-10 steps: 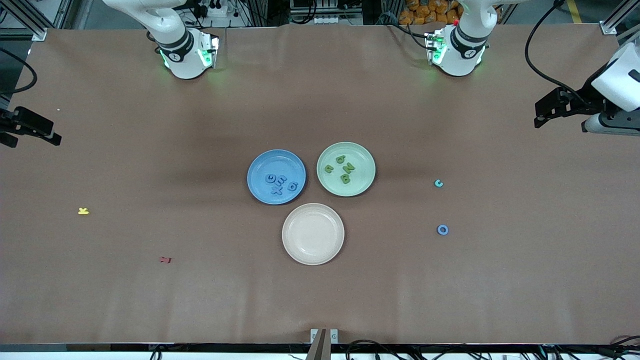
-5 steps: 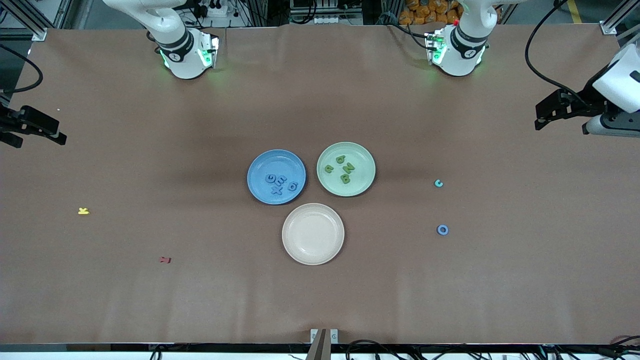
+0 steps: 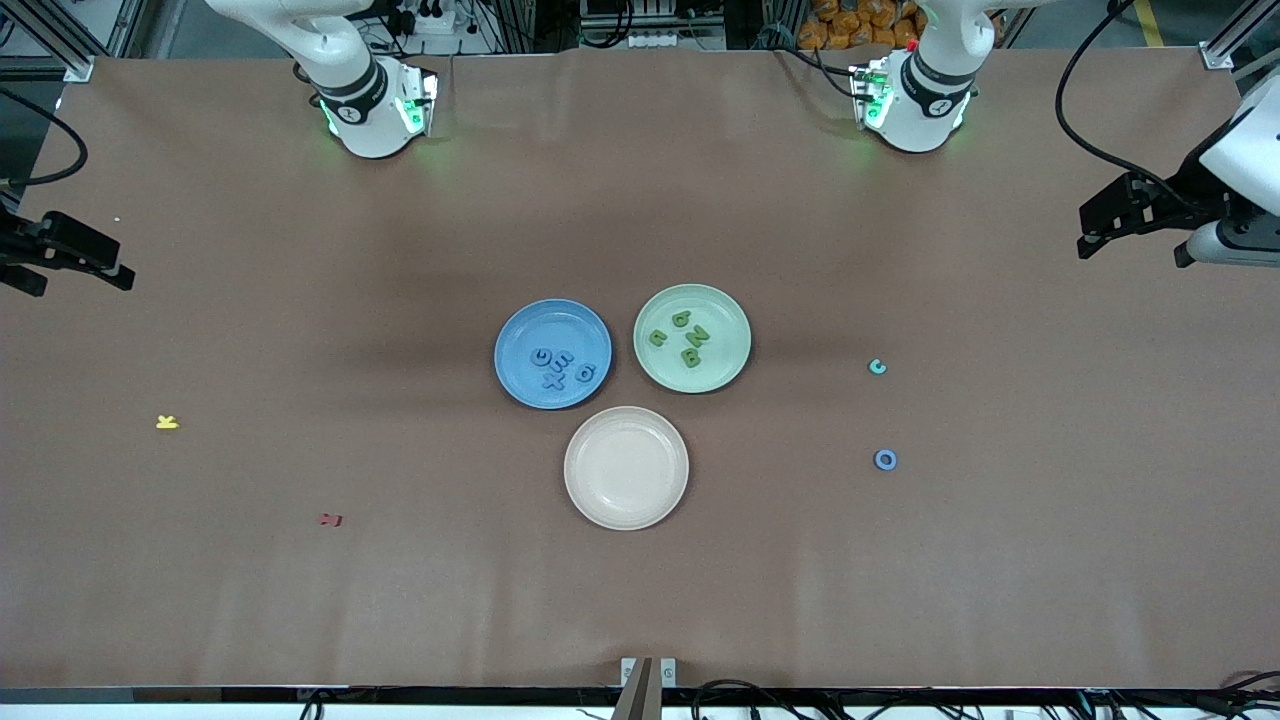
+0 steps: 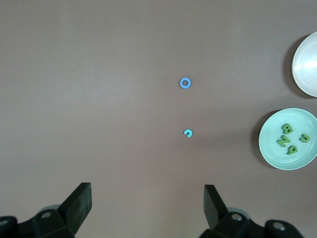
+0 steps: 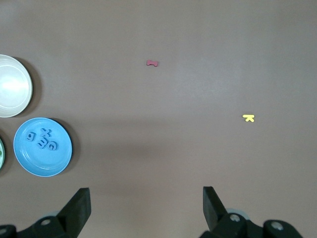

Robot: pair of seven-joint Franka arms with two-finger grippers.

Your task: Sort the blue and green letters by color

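The green plate [image 5: 1,156] was cut off by the right wrist view's edge, the cream plate [image 4: 306,64] by the left wrist view's edge. The dark red letter [image 3: 331,519] was too small to read.

The left gripper [image 3: 1090,243] has been shifted slightly toward the left arm's end of the counter [image 3: 640,600] over the past second. The right gripper [image 3: 115,278] has been displaced slightly inward from the counter's edge at the right arm's end.
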